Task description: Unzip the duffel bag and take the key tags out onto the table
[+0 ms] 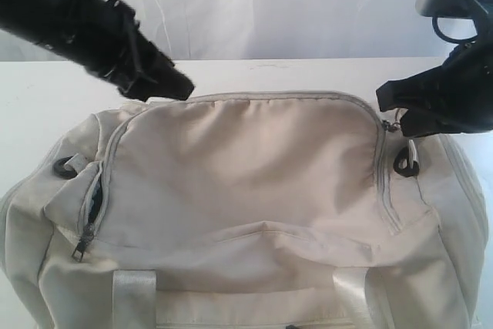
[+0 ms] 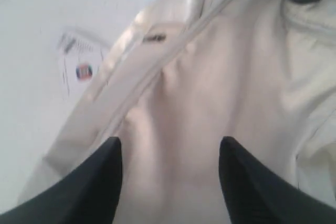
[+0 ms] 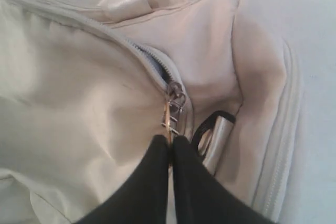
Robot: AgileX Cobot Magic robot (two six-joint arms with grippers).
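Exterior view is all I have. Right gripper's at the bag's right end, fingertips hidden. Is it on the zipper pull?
Observer: Yes. The right wrist view shows the right gripper shut on the metal zipper pull of the duffel bag.
Operator: Left gripper open or shut?
Observer: Open. In the left wrist view the left gripper has its fingers apart over the bag's fabric, holding nothing.
Operator: Anything on the table past the bag?
Observer: A white paper label with a red mark lies on the table beside the bag. No key tags show in any view.
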